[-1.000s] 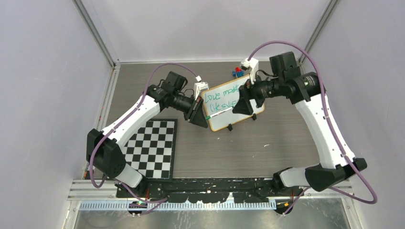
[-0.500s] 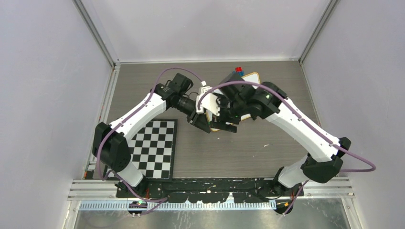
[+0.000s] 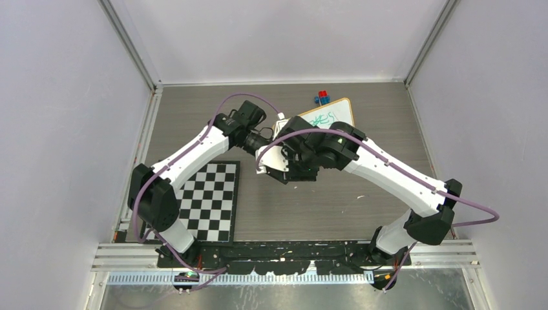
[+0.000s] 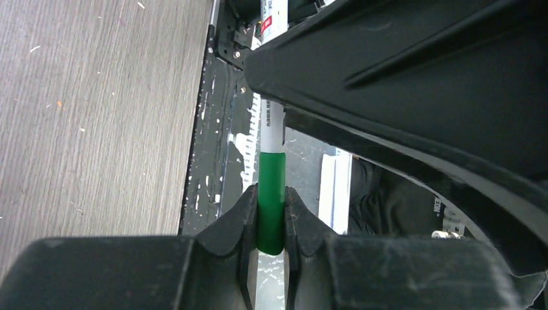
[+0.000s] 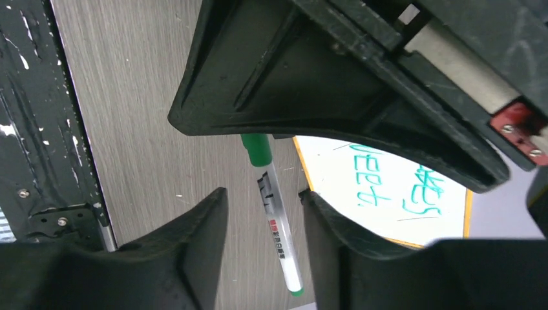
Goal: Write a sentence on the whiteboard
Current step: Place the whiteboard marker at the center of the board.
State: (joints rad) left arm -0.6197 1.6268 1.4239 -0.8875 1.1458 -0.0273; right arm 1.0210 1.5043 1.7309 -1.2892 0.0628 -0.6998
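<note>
My left gripper [image 4: 271,194] is shut on the green end of a marker [image 4: 272,139], whose white barrel sticks out past its fingertips. My right gripper [image 5: 262,194] is open with a finger on each side of that barrel [image 5: 276,229] and a gap on both sides. The whiteboard [image 3: 336,115] lies at the back of the table, partly hidden by the right arm. The green sentence [image 5: 388,184] shows on the whiteboard [image 5: 446,219] just beyond the right fingers. Both grippers meet mid-table in the top view.
A black-and-white checkerboard mat [image 3: 210,200] lies at the left front. Small red and blue blocks [image 3: 322,97] sit behind the whiteboard. The black base rail [image 4: 223,129] runs along the near edge.
My right arm has swung left from the whiteboard to the left gripper, and its jaws have narrowed round the marker. The whiteboard has not moved. The left gripper kept its grip.
</note>
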